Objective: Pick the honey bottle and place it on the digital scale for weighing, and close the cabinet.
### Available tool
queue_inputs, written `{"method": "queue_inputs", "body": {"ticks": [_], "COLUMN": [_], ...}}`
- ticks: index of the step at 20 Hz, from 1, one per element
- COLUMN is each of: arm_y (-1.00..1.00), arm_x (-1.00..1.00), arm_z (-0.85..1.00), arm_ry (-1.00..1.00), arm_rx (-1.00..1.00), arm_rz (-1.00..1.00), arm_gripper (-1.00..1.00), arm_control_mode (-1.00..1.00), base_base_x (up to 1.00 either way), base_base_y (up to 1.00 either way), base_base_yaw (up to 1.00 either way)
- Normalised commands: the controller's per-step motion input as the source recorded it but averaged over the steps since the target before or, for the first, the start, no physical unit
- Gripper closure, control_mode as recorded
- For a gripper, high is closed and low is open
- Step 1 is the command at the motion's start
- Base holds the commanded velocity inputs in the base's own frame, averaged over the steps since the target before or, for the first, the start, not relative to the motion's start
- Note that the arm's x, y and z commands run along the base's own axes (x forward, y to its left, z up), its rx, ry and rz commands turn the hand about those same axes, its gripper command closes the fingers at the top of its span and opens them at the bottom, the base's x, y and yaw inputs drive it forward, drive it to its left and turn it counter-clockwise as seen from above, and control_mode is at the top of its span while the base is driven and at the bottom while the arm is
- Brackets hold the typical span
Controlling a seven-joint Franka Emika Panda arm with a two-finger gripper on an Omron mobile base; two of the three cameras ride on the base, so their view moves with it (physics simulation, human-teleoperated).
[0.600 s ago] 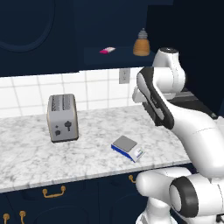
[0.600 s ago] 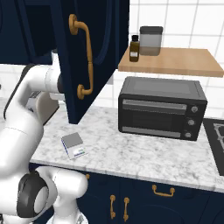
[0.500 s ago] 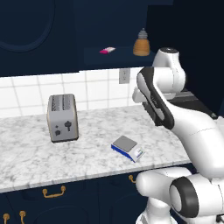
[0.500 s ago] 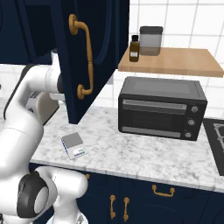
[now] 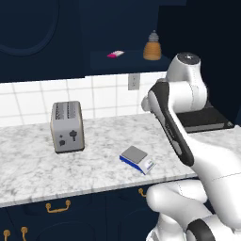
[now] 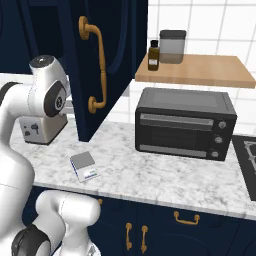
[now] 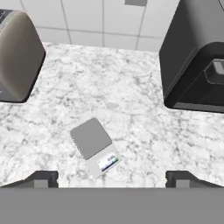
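**Bottle up on the shelf, scale bare, hand empty**

You have the gripper (image 7: pixel 111 178) looking down on the counter (image 7: pixel 144 131) with its fingers spread wide and nothing between them; the dark tips sit far apart at the bottom of the hand view. That suits an approach, since the bottle (image 5: pixel 152 47) has a broad body.

The bottle stands upright on the dark shelf inside the cabinet (image 5: pixel 122 33), in the upper middle of the left base view, right of a small pink item (image 5: pixel 115 54). It is well above your hand, so you must lift a long way.

The scale (image 7: pixel 95 145) lies low and centre in the hand view, between the toaster (image 7: pixel 17 57) and the oven (image 7: pixel 197 61), platform bare and ready.

The door (image 6: pixel 107 65) juts out open at upper left of the right base view, brass handle (image 6: pixel 97 70) facing you; I judge it is best shut last.
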Motion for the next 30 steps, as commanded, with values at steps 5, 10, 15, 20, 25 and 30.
{"method": "queue_inputs", "body": {"ticks": [5,10,15,20,25,30], "arm_y": [0.02,0.01,0.01,0.00,0.00,-0.01], "arm_x": [-0.08,-0.11,-0.02,0.00,0.00,0.00], "arm_z": [0.63,0.75,0.56,0.39,0.49,0.41], "arm_ry": [-0.11,-0.23,-0.33,-0.08,-0.09,-0.09], "arm_rx": [-0.01,0.00,0.00,0.00,0.00,0.00], "arm_rz": [0.00,0.00,0.00,0.00,0.00,0.00], "arm_gripper": [-1.00,-1.00,-1.00,-1.00,-1.00,-1.00], "arm_control_mode": [-1.00,-1.00,-1.00,-1.00,-1.00,-1.00], "base_base_x": [0.00,0.00,0.00,0.00,0.00,0.00], "base_base_y": [0.00,0.00,0.00,0.00,0.00,0.00], "base_base_yaw": [0.00,0.00,0.00,0.00,0.00,0.00]}}
